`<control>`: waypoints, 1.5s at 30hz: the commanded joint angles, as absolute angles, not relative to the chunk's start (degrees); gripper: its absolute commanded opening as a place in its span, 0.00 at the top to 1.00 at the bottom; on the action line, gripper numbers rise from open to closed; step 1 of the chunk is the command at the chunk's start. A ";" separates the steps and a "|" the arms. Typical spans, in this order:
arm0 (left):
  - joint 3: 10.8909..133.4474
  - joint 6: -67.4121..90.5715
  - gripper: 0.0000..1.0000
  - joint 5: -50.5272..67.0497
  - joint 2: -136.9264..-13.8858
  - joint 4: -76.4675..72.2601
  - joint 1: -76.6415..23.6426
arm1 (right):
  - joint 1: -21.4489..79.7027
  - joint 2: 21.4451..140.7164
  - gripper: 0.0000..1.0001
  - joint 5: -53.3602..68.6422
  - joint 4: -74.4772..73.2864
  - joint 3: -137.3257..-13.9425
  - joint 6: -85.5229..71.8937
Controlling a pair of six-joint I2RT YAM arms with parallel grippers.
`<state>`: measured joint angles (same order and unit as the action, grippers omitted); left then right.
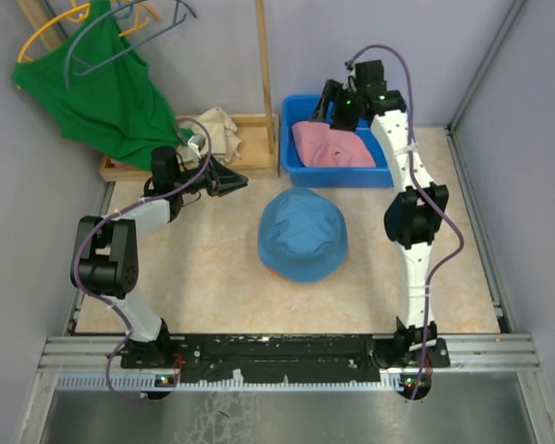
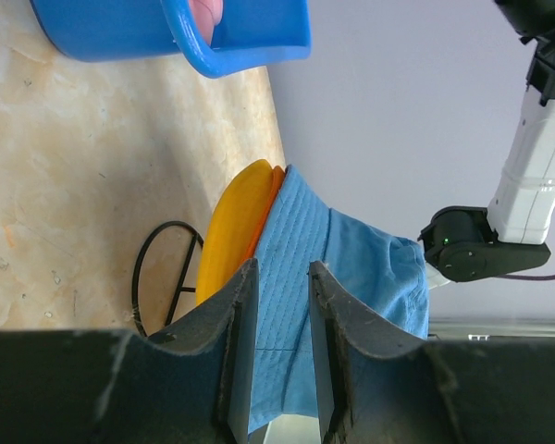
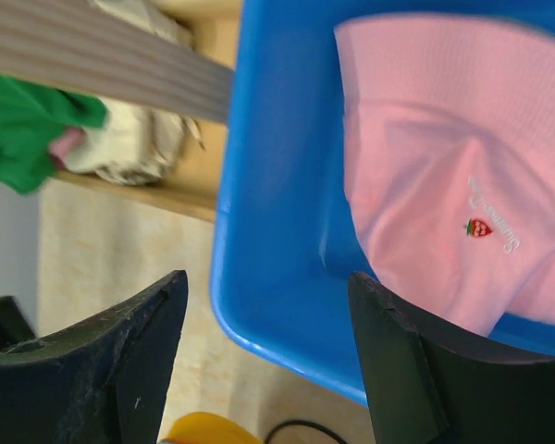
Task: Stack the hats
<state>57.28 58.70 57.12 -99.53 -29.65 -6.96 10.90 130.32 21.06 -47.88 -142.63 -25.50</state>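
Right gripper (image 3: 266, 296) hangs wide open and empty. The pink hat (image 3: 425, 185) sits just below it in the bin (image 1: 288, 139), off toward one finger. It's soft, light, floppy stuff, so pinching a crown fold looks safest. Left gripper (image 2: 282, 277) is barely parted, holding nothing, with the blue hat (image 1: 302, 233) just beyond its tips.

top hat (image 1: 302, 233): light blue
hat beneath (image 2: 231, 231): yellow-orange
hat in tub (image 3: 416, 166): pink, tiny red strawberry
tub (image 3: 268, 277): bright blue
tabletop (image 1: 203, 277): mottled beige
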 commanded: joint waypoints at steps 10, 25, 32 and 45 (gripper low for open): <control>57.70 56.38 0.66 58.96 -99.96 -28.21 -6.03 | 14.51 141.09 0.18 5.65 -52.28 -143.03 -18.50; 57.74 56.66 0.67 59.50 -101.40 -28.13 -3.84 | 16.32 148.90 0.16 1.35 -53.87 -144.69 -17.75; 57.52 55.99 0.67 59.81 -100.60 -26.83 -2.70 | 16.68 151.43 0.35 -2.67 -52.78 -146.84 -19.11; 65.61 49.89 0.67 60.21 -99.98 -17.14 -1.98 | 11.61 132.03 1.00 6.14 -49.34 -139.34 -24.29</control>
<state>60.01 54.39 59.18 -100.92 -21.56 -2.35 15.18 145.97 -0.69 -52.97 -140.92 -21.10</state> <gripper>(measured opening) 0.331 0.013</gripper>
